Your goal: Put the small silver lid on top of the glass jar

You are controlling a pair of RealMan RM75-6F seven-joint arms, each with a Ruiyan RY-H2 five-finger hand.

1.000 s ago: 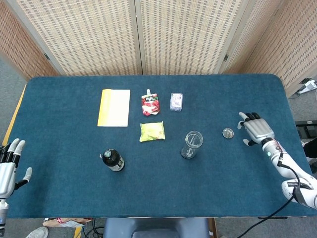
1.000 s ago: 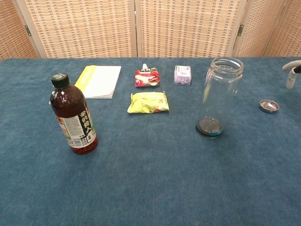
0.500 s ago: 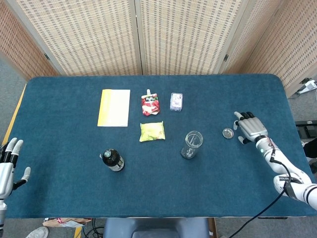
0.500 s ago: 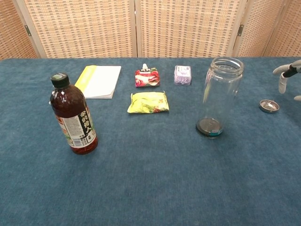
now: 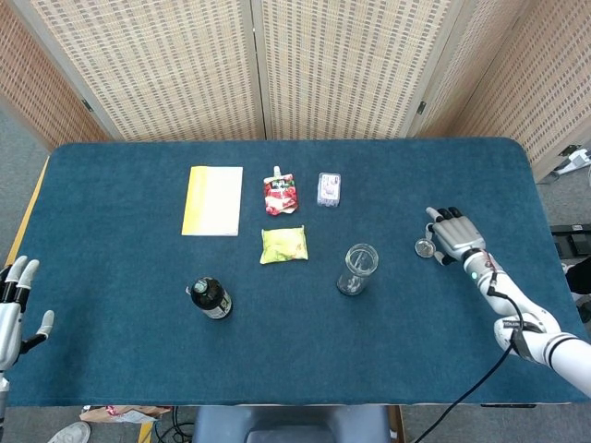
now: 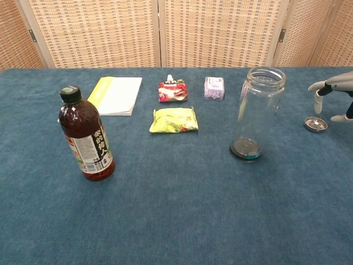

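Observation:
The small silver lid (image 5: 424, 247) (image 6: 315, 124) lies flat on the blue cloth, right of the glass jar (image 5: 355, 269) (image 6: 255, 114), which stands upright with its mouth uncovered. My right hand (image 5: 452, 234) (image 6: 333, 93) hovers just over the lid's right side, fingers spread, holding nothing. At the table's left front edge my left hand (image 5: 13, 307) is open and empty, far from both objects; the chest view does not show it.
A dark drink bottle (image 5: 211, 297) (image 6: 85, 133) stands at front left. A yellow notebook (image 5: 213, 199), a red pouch (image 5: 281, 194), a purple packet (image 5: 329, 187) and a green-yellow packet (image 5: 283, 245) lie behind and left of the jar.
My right hand has moved left toward the lid and now reaches over it. My left hand has stayed where it was at the table's front edge.

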